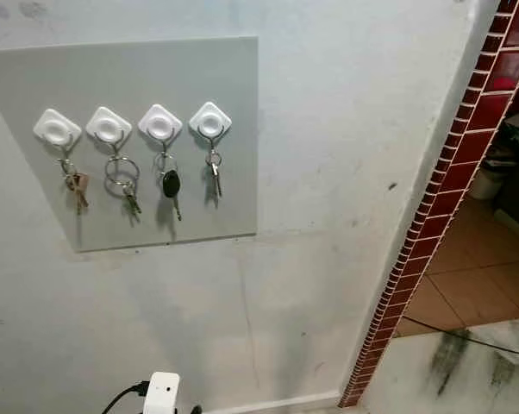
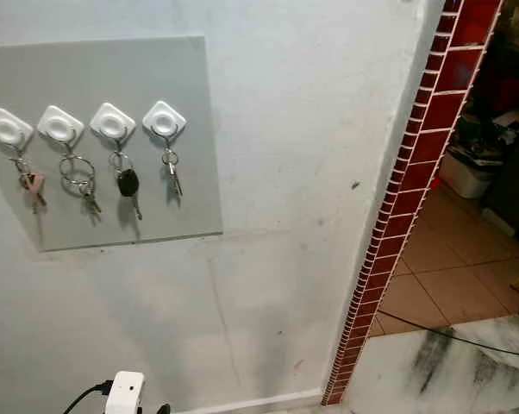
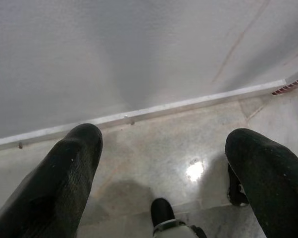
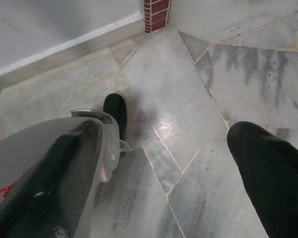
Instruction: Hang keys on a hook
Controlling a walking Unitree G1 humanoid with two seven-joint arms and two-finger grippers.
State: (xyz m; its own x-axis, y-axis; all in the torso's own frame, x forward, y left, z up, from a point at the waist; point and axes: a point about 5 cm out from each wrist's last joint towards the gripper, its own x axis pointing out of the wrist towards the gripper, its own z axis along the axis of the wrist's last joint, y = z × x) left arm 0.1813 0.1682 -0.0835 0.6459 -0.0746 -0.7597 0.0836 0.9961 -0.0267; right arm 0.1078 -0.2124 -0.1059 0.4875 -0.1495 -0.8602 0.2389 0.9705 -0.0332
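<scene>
While both grippers, left gripper (image 3: 161,168) and right gripper (image 4: 164,163), hang spread and empty, four key sets (image 1: 171,184) hang from white hooks (image 1: 159,123) on the grey board (image 1: 199,78).

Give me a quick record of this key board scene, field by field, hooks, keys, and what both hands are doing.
board: grey panel on the wall
hooks: four white hooks in a row
keys: every hook carries a set; the third holds a black-headed key
free hooks: none
left hand: open, pointing at the floor near the baseboard
right hand: open, pointing at the marble floor
holding: nothing in either hand
wall edge: red tile strip, doorway beyond
</scene>
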